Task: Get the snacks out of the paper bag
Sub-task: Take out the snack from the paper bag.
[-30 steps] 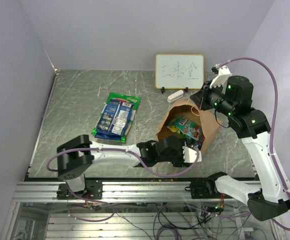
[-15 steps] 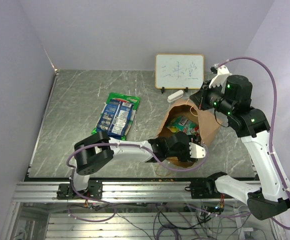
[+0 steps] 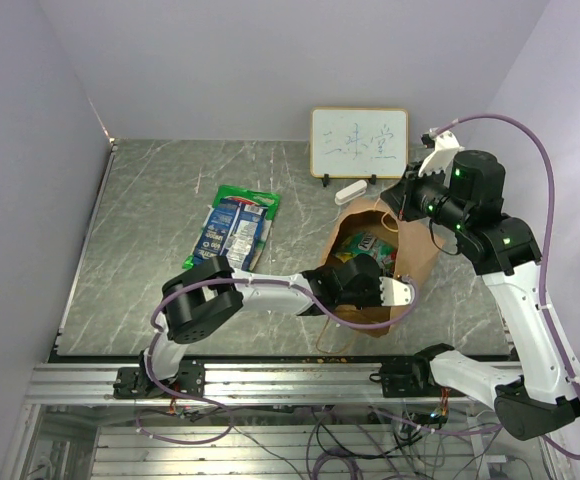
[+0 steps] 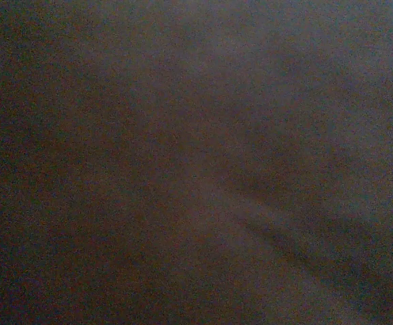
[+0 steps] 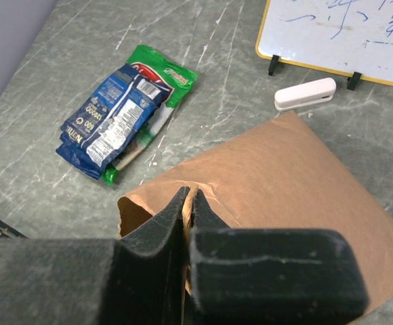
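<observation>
The bag (image 3: 422,250) lies on the worktop with its mouth turned up and toward the arm bases. Its closed end points away toward the whiteboard (image 3: 359,142). The right end effector (image 3: 398,213) is at the bag's far lip. In the right wrist view its fingers (image 5: 149,230) are clenched on the bag's twisted paper handle, so the mouth is held open.

Inside the mouth lie the remaining snacks (image 3: 370,248), showing green, red and yellow. They sit against the bag's far wall, just below the far lip.

The left end effector (image 3: 398,293) is at the bag's near lip, on the right side of the opening, with the arm reaching in from the bag's left. Its wrist camera shows only dark brown blur, which suggests it is inside the bag or pressed against paper. Its fingers are closing, but I cannot tell whether they hold anything.

The coming move depends on one relation. The snacks lie just beyond the left end effector, deeper in the mouth toward the far lip, so the left arm is the nearer and freer one. The reach probably runs along the bag's length, from mouth toward base.

A stack (image 3: 234,232) of blue and green packets lies flat, well to the bag's left.
</observation>
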You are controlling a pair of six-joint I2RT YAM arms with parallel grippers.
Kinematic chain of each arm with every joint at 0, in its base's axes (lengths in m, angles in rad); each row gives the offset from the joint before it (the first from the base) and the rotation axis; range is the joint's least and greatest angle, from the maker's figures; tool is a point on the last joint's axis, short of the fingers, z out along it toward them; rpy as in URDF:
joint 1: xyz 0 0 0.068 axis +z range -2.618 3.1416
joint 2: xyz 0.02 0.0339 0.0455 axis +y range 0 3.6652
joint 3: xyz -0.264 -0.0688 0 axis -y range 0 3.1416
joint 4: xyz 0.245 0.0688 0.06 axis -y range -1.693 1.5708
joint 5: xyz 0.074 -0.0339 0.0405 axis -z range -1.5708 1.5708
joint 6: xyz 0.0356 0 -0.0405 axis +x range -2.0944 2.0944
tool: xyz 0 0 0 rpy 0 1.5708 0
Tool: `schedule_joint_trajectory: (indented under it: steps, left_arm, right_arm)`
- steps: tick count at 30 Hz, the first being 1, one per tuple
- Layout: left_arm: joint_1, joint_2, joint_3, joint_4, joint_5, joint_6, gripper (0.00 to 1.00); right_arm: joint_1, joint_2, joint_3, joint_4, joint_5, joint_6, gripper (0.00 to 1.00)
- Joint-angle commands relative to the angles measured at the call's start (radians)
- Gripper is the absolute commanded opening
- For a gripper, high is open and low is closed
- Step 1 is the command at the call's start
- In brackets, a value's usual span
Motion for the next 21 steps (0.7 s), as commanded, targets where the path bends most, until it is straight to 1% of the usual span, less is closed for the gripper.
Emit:
schedule_joint_trajectory:
  steps: [1, 4, 6, 7, 12, 15, 16, 17, 18, 21]
  left_arm:
    - [0.007, -0.04, 0.011, 0.036, 0.025, -0.008, 0.26]
    - [0.007, -0.085, -0.011, 0.027, 0.016, -0.014, 0.17]
    - [0.008, -0.123, -0.028, 0.018, 0.009, -0.023, 0.13]
    - [0.009, -0.138, -0.034, 0.01, 0.005, -0.028, 0.08]
    - [0.01, -0.218, -0.068, -0.004, -0.034, -0.065, 0.07]
    - [0.01, -0.232, -0.065, -0.043, 0.012, -0.061, 0.07]
    - [0.01, -0.227, -0.059, -0.048, 0.019, -0.065, 0.09]
    - [0.01, -0.222, -0.06, -0.042, 0.023, -0.07, 0.16]
    - [0.01, -0.216, -0.066, -0.027, 0.02, -0.073, 0.26]
    - [0.009, -0.187, -0.064, 0.01, 0.004, -0.066, 0.61]
  right_arm:
    - [0.004, -0.013, 0.031, -0.008, 0.027, -0.019, 0.0]
    - [0.005, -0.011, 0.034, -0.003, 0.031, -0.024, 0.0]
    - [0.005, -0.007, 0.036, -0.003, 0.034, -0.025, 0.0]
    - [0.004, -0.007, 0.037, -0.001, 0.035, -0.027, 0.0]
    - [0.006, -0.012, 0.025, 0.009, 0.039, -0.026, 0.0]
    - [0.004, -0.013, 0.023, 0.008, 0.04, -0.024, 0.0]
    - [0.004, -0.014, 0.024, 0.008, 0.039, -0.024, 0.0]
    - [0.004, -0.014, 0.026, 0.008, 0.041, -0.025, 0.0]
    - [0.004, -0.013, 0.029, 0.009, 0.041, -0.027, 0.0]
    - [0.004, -0.009, 0.044, 0.007, 0.043, -0.03, 0.0]
